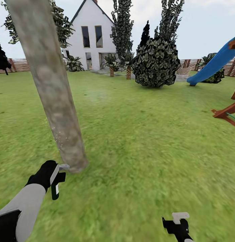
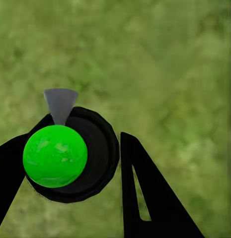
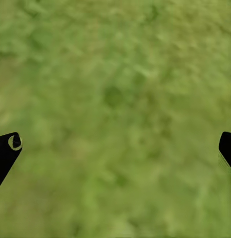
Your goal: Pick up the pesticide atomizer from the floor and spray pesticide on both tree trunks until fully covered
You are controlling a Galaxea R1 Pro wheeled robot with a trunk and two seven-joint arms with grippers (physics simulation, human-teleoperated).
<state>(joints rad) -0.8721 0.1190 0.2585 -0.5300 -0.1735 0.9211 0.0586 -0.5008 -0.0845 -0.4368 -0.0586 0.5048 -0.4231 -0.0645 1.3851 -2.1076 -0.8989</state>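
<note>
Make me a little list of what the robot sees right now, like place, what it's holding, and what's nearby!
place: grassy lawn with a white house far back
left gripper: jaws shut on the pesticide atomizer, nozzle toward the trunk base
same bottle from the left wrist view: dark round body with a bright green top
right gripper: jaws open, nothing in them, above grass
closest tree trunk: pale, mottled, leaning in the head view
also there: blue slide, round dark bush, wooden fence
</note>
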